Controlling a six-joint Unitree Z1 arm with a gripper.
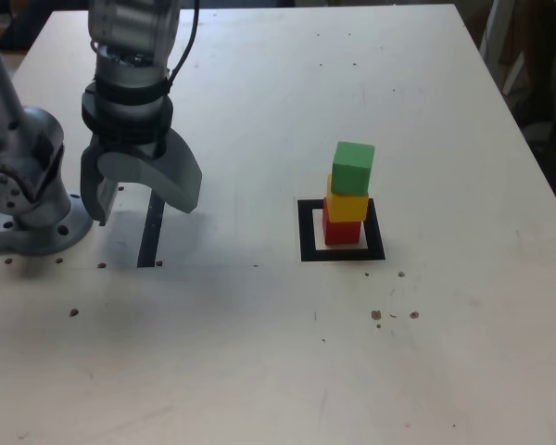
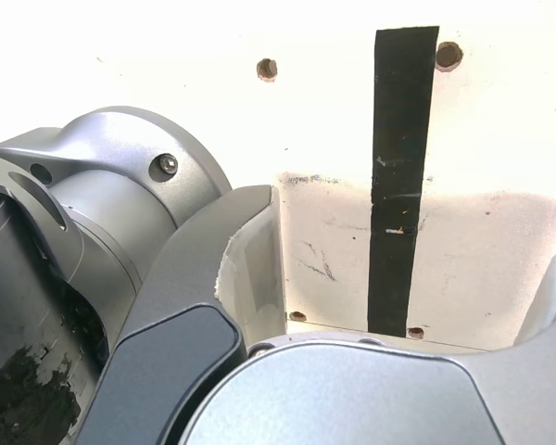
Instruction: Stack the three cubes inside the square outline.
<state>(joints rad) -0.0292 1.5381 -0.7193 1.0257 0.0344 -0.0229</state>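
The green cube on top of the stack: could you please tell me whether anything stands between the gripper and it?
Nothing visible stands between the gripper and the green cube; in the exterior view, only tabletop shows between them.

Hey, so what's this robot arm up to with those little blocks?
The arm isn't handling anything right now: its gripper hangs open over the black strip. The three cubes are already stacked inside the square outline, red at the bottom, yellow in the middle, green on top.
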